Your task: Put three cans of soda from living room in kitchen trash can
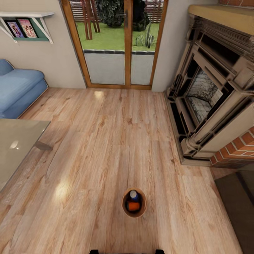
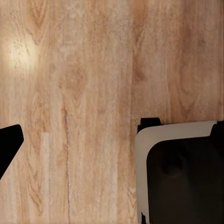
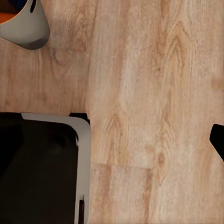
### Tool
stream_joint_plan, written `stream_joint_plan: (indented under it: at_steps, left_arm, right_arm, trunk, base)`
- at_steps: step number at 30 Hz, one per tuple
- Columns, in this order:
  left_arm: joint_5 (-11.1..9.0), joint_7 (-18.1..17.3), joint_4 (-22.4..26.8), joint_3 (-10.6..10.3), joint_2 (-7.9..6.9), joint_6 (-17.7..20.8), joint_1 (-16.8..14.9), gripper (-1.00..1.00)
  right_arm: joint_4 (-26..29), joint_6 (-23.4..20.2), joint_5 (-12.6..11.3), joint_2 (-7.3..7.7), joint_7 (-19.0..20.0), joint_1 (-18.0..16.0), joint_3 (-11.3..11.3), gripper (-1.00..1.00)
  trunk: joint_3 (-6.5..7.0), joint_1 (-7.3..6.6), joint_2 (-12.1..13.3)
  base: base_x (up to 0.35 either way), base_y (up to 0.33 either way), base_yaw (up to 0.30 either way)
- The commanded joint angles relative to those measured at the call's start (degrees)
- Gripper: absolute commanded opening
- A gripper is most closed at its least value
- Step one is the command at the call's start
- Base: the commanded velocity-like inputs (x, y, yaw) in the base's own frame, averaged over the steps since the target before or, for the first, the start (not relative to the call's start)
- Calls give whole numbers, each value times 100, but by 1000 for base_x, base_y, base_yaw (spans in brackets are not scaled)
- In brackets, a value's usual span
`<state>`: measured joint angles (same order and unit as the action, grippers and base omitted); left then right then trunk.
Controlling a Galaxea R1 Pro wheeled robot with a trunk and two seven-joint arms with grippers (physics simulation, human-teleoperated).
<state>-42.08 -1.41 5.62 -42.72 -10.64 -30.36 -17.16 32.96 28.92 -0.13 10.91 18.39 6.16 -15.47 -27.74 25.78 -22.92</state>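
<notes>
1. Head view: the trash can (image 1: pixel 134 202) stood on the wood floor (image 1: pixel 106 141) of the living room, well short of the fireplace (image 1: pixel 211 95). Inside it lay an orange soda can (image 1: pixel 133 206) and a dark blue soda can (image 1: pixel 133 194); a third I could not make out. Carrying the bin to the kitchen seemed left.

2. Left wrist view: floor and the robot base (image 2: pixel 182 172); that hand's state I cannot tell.

3. Right wrist view: the bin's grey wall (image 3: pixel 25 30), near the base; hand's state likewise unclear.

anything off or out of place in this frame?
Only the bin: it stands alone in the middle of the living room's wood floor, upright, with an orange can and a blue can inside. Nothing spilled or damaged.
</notes>
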Motion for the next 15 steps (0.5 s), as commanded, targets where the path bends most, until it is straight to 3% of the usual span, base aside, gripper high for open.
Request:
stream_joint_plan:
  at_steps: [1, 15]
  left_arm:
    - [-1, 0, -2, 2, 18, 2, 0, 100]
    - [6, 0, -8, 1, 93, 20, -1, 100]
  right_arm:
    - [-11, 0, 1, 0, 0, 0, 0, 100]
    - [-174, 0, 4, -1, -7, -18, 8, 100]
  trunk:
    - [10, 0, 0]
    - [139, 0, 0]
  base:
    - [0, 0, 0]
    - [0, 0, 0]
